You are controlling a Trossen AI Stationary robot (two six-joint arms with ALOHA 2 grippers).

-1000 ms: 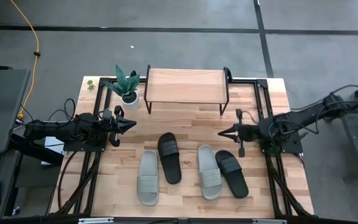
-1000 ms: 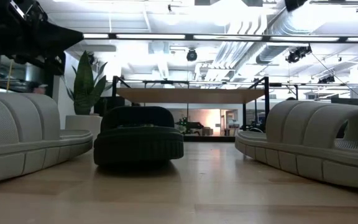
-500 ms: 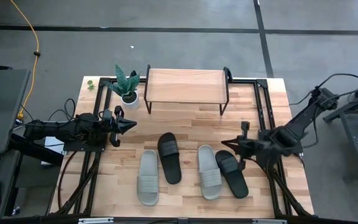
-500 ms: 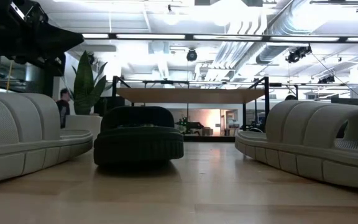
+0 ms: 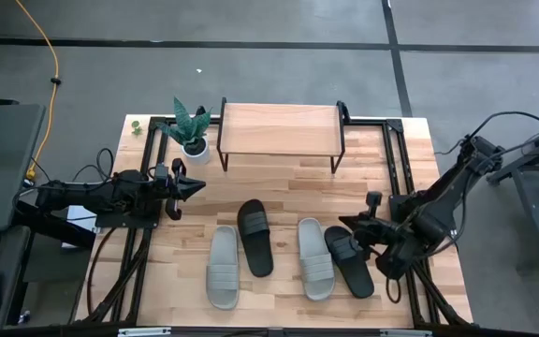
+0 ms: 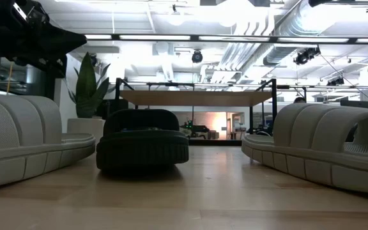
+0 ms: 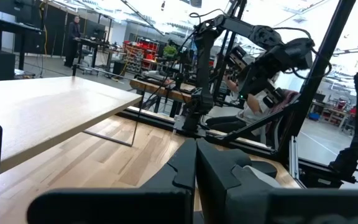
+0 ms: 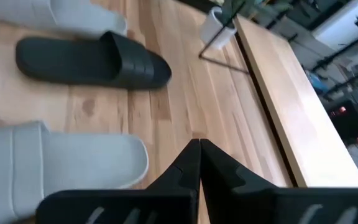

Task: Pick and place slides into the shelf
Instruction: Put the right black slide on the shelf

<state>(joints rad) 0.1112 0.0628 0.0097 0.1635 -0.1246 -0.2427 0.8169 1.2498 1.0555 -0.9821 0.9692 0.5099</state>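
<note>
Four slides lie sole-down on the tabletop: a pale one (image 5: 223, 269), a black one (image 5: 254, 238), a pale one (image 5: 313, 259) and a black one (image 5: 351, 262). The shelf (image 5: 279, 131) stands on its black legs at the far edge. My right gripper (image 5: 347, 231) is shut and empty, over the far end of the rightmost black slide. Its wrist view shows the shut fingers (image 8: 195, 149), a pale slide (image 8: 55, 158), a black slide (image 8: 92, 62) and the shelf's top (image 8: 297, 106). My left gripper (image 5: 197, 187) is shut and empty at the left, above the table.
A potted plant (image 5: 192, 128) stands left of the shelf. Black frame rails (image 5: 393, 159) run along the table's left and right sides. Bare wood lies between the shelf and the slides (image 5: 288, 187). In the low view the black slide (image 6: 142, 144) sits before the shelf (image 6: 197, 98).
My right gripper has gone toward the table's near edge and a little right, from the bare wood in front of the shelf to above the rightmost black slide, and its arm has swung round. It stays shut. The slides have not moved.
</note>
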